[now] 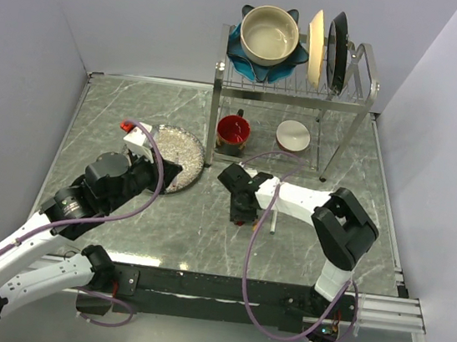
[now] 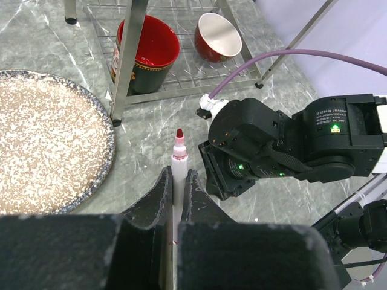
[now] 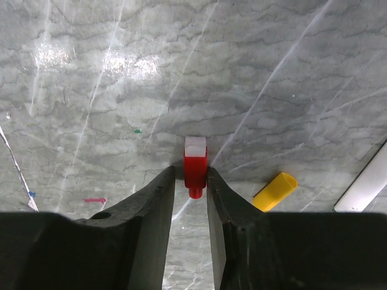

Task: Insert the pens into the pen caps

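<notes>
My left gripper (image 2: pixel 176 176) is shut on a white-barrelled pen (image 2: pixel 179 158) with its bare red tip pointing away from the camera. In the top view that pen (image 1: pixel 135 134) is held above the table's left side. My right gripper (image 3: pixel 191 181) reaches down to the table with a red pen cap (image 3: pixel 195 169) between its fingertips. The right finger touches the cap, while a small gap shows on the left, so the jaws stand open around it. A yellow pen cap (image 3: pixel 275 191) lies on the table just right of the fingers. A white barrel (image 3: pixel 370 183) shows at the right edge.
A speckled plate (image 1: pixel 182 155) lies on the table left of centre, under my left arm. A wire dish rack (image 1: pixel 295 83) at the back carries a bowl and upright plates. On its lower shelf sit a red mug (image 1: pixel 233 131) and a small bowl (image 1: pixel 293 134).
</notes>
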`<state>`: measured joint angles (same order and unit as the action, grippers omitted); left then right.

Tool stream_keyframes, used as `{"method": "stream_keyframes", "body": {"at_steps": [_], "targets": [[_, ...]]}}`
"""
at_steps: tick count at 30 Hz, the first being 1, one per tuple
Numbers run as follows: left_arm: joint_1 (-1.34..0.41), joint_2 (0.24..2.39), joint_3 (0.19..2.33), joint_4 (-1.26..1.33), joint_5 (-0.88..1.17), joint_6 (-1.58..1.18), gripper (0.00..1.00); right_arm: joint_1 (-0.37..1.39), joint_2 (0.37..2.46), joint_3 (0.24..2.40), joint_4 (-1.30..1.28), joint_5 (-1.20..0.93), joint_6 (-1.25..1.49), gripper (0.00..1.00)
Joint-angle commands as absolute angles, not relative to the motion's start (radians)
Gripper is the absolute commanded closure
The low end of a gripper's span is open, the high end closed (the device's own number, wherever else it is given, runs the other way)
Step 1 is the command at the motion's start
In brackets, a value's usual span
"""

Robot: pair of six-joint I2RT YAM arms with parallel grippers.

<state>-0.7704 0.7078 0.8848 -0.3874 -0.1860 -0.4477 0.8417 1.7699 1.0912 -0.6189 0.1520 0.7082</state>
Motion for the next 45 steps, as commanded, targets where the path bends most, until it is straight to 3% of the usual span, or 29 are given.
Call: {"method": "stream_keyframes", "body": {"at_steps": [1,15,18,19,23,32,39,45], "targets": [[-0.775,0.690,0.881,-0.367,-0.189,-0.434,0.99,0.833,1.799,1.121,-0.594,0.238,0.703,0.64],[-0.775,0.692,0.879,-0.364,-0.189,-0.434,0.99,0.819,1.819,1.129,-0.578,0.271,0.676,0.69],[-0.775,0.690,0.877,-0.359,-0.169,-0.431,0.99,0.819,1.815,1.117,-0.577,0.273,0.675,0.84],[-0.775,0.687,0.876,-0.356,-0.154,-0.430,0.99,0.819,1.810,1.115,-0.574,0.276,0.673,0.93],[-0.782,0.675,0.859,-0.289,-0.028,-0.402,0.99,0.819,1.757,1.117,-0.571,0.291,0.644,1.00],[-0.815,0.706,0.830,-0.201,0.353,-0.351,0.99,0.819,1.378,1.123,-0.421,0.218,0.537,1.00],[-0.816,0.689,0.792,-0.078,0.459,-0.402,0.99,0.821,0.987,0.980,-0.003,-0.050,0.563,1.00],[-0.815,0.698,0.752,0.066,0.515,-0.495,0.99,0.822,0.828,0.836,0.340,-0.184,0.663,1.00]]}}
